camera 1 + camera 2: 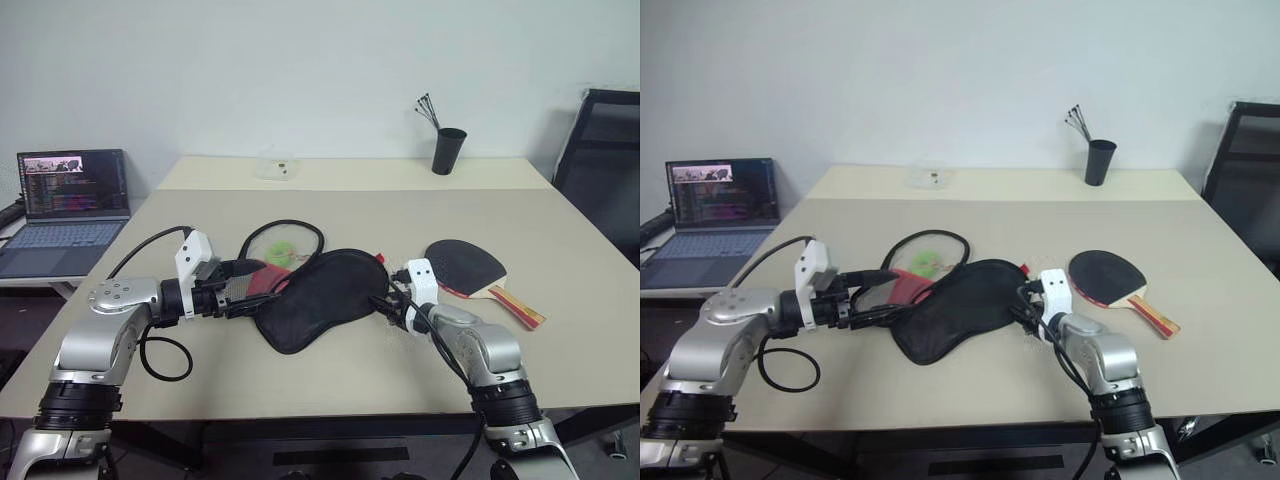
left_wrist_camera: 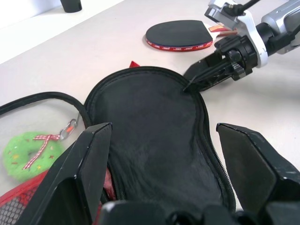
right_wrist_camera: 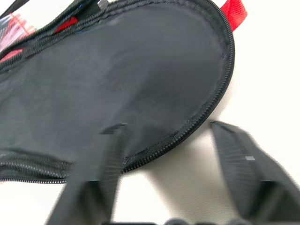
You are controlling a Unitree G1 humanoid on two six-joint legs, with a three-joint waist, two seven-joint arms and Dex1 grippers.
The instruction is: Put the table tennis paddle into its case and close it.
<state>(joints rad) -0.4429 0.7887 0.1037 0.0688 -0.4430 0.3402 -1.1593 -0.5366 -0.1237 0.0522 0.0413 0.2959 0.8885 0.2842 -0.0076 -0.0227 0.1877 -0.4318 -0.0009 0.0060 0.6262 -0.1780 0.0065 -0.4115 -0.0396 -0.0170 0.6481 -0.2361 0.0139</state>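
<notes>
On the near part of the beige table a paddle-shaped soft black fabric case lies unzipped, its black inner flap spread flat and its far-left half – a clear mesh side with a black zip border and a red patch – folded out toward the far left. The left gripper, on a silver arm reaching in from the near left, stands at the left end of the case with its two black fingers spread wide, one on either side of the flap's near end in the left wrist view; whether they touch the fabric cannot be told. The right gripper comes in from the near right and sits at the case's right edge, its fingers parted with one over the black fabric and one over the bare table, straddling the zip rim – not clamped on it as far as the right wrist view shows. A small fuzzy green round object with a red-and-white ribbon lies under the mesh side. Just right of the case, apart from it, the table tennis paddle with black rubber face, red edge and short wooden handle lies flat, handle pointing near-right. Farther back stand a clear plastic container and, far right, a black cup holding thin black sticks. An open laptop sits on a side surface at far left.
</notes>
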